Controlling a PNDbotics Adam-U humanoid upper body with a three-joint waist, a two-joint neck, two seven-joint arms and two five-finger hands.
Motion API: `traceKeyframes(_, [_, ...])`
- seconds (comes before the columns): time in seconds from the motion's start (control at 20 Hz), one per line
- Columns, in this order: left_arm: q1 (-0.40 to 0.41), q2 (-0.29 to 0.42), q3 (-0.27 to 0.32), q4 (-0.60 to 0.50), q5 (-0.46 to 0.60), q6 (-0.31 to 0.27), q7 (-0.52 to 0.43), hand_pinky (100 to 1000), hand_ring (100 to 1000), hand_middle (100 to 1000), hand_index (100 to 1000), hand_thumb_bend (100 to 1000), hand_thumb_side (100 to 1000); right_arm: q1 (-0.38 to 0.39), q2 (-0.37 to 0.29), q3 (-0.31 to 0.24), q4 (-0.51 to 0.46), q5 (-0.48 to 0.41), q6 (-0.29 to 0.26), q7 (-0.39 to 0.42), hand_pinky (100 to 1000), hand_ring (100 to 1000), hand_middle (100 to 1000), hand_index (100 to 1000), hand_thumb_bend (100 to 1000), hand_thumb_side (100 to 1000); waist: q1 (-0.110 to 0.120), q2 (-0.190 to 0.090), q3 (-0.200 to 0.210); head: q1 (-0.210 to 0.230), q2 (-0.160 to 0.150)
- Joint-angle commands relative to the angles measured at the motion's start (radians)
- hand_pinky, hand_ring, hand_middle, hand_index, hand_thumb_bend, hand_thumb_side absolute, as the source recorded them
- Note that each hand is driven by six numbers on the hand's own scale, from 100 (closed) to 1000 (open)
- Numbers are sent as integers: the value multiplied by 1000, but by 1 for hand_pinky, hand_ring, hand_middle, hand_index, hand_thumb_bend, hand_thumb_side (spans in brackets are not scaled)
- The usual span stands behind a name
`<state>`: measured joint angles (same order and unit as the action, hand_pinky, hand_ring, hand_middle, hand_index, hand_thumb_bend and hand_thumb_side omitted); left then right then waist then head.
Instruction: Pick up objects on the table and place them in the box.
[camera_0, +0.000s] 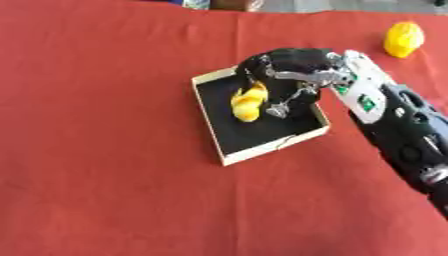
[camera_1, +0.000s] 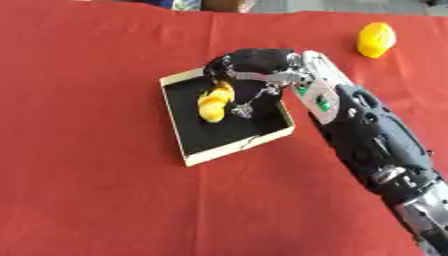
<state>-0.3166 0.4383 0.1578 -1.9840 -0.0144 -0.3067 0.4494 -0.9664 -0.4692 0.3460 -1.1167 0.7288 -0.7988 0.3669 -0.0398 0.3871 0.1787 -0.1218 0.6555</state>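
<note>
One hand is seen, the right hand (camera_0: 284, 70), reached in from the right over the far side of the box (camera_0: 220, 145). Its fingers (camera_0: 282, 107) are curled downward around a yellow object (camera_0: 248, 102), which is held just inside the box above the black floor. Two yellow objects are counted in all; the second yellow object (camera_0: 403, 39) lies well apart on the red cloth (camera_0: 96, 150), near the far right edge. One box is present, shallow with pale walls. Wide bare cloth is left around the box on the left and near sides. The forearm (camera_1: 367, 135) is stretched diagonally from the lower right.
</note>
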Motion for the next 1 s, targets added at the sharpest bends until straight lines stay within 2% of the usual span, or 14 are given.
traceKeyframes(0.05, [-9,13,3,-16,4,0,-5,835,836,676,810,100,693,-12,-20,-16,-30,47,-73,29,920,1000,879,937,144,297,4,-20,-1,0,-8])
traceKeyframes(0.1, [-9,13,3,-16,4,0,-6,836,836,676,811,100,693,-11,-23,-19,-35,59,-74,20,924,1000,888,945,162,355,4,-20,-1,1,-9])
traceKeyframes(0.2, [-9,13,4,-16,4,1,-6,836,836,676,811,100,692,-9,-29,-25,-47,76,-75,-4,929,1000,902,955,165,392,4,-20,-2,2,-9])
traceKeyframes(0.5, [-9,14,4,-16,4,1,-5,836,836,675,810,100,692,2,-68,-65,-122,41,-48,-72,919,1000,892,948,168,264,3,-21,-4,7,-10])
traceKeyframes(0.6, [-9,14,5,-16,3,1,-5,836,836,676,810,100,691,4,-87,-90,-161,6,-23,-85,912,1000,888,942,158,163,3,-23,-6,9,-11])
traceKeyframes(0.7, [-8,15,6,-16,2,1,-4,836,836,676,810,100,692,7,-112,-122,-207,-39,11,-92,909,1000,886,939,155,107,2,-24,-10,10,-12])
traceKeyframes(0.85, [-6,16,7,-16,1,1,-2,836,836,675,810,100,691,19,-155,-178,-258,-92,73,-101,899,1000,871,928,134,100,2,-25,-14,13,-15])
traceKeyframes(1.0, [-4,18,9,-16,-1,2,0,836,836,675,810,100,691,34,-207,-235,-260,-125,133,-105,895,995,864,925,159,100,2,-25,-19,16,-15])
